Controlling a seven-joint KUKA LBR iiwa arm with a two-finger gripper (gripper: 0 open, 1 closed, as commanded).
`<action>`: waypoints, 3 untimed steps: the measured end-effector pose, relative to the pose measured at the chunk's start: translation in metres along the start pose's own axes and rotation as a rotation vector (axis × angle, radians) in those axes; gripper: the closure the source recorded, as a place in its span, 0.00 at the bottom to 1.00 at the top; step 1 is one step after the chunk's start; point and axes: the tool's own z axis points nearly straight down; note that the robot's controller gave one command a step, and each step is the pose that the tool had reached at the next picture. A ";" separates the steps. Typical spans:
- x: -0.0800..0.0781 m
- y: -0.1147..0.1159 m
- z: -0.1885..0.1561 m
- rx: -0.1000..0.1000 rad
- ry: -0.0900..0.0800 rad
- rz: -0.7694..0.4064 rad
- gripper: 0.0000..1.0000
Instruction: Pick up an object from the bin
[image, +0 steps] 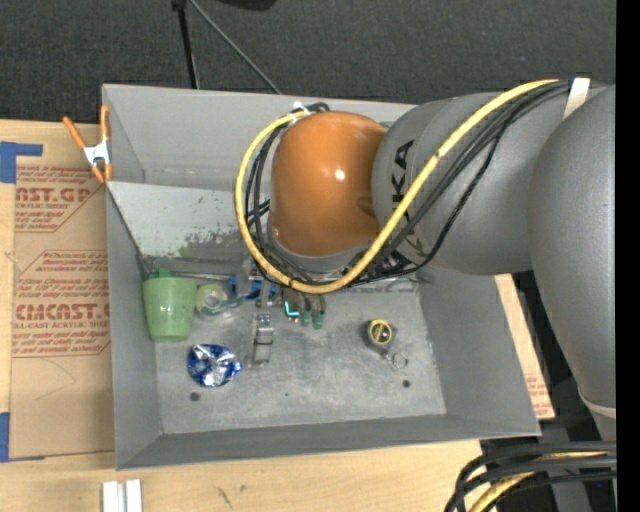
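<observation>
The grey metal bin (130, 330) sits on a pale wooden tabletop (300, 478). Its floor is scuffed and speckled, and its slanted walls rise on every side. The grey arm (500, 190) comes in from the right, with a glossy orange cover (320, 185) at the wrist ringed by yellow and black cables.

Below the cover, the tool (303, 313) hangs low over the middle of the floor, toward the back wall. I cannot tell whether it is spread or pressed together, and I see nothing pinched in it.

The small grey metal piece (263, 338) lies just beside the tool on its left, with some blue bits (247, 290) near it. Further left are a clear roundish thing (210, 298) and a light green plastic cup (168, 305) on its side against the left wall. A crumpled blue-and-white wrapper (213, 365) lies nearer the front.

On the right a small round brass part (379, 333) sits alone. The floor around it and the front strip are mostly bare.

Black lettering runs along the arm's casing, and a K and an A can be read.
</observation>
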 end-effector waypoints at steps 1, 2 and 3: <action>0.023 0.009 0.131 0.001 0.002 -0.039 0.00; 0.020 0.009 0.126 -0.001 -0.006 -0.037 1.00; 0.020 0.009 0.126 -0.001 -0.006 -0.036 0.00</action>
